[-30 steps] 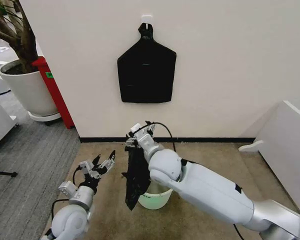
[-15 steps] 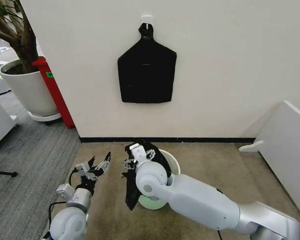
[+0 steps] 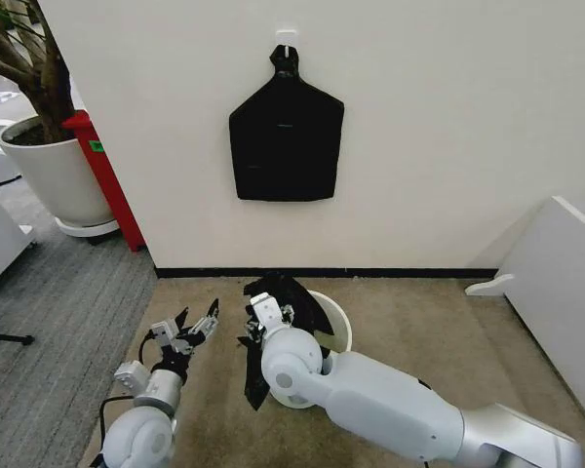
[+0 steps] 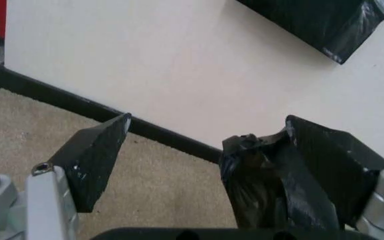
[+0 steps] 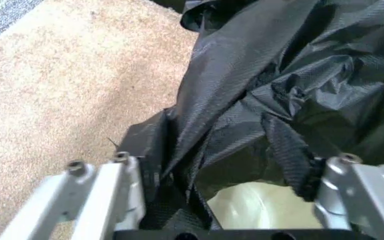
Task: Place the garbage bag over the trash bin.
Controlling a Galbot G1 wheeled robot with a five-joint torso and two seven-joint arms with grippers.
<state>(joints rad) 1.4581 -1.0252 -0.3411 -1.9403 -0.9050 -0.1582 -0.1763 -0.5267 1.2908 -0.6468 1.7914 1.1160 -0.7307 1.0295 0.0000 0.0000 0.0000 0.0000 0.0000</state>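
The right gripper (image 3: 265,314) sits low over the trash bin (image 3: 339,322), its fingers spread with the garbage bag (image 3: 278,297) bunched between them (black folds drape over the rim and hang down the bin's side). Just beside the bag, the left gripper (image 3: 190,331) hovers above the carpet (image 3: 419,312) with fingers wide apart, holding nothing.

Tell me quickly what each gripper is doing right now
Left gripper: open, holding nothing, beside the small round white plastic trash bin.
Right gripper: closing on the crinkly black plastic garbage bag.
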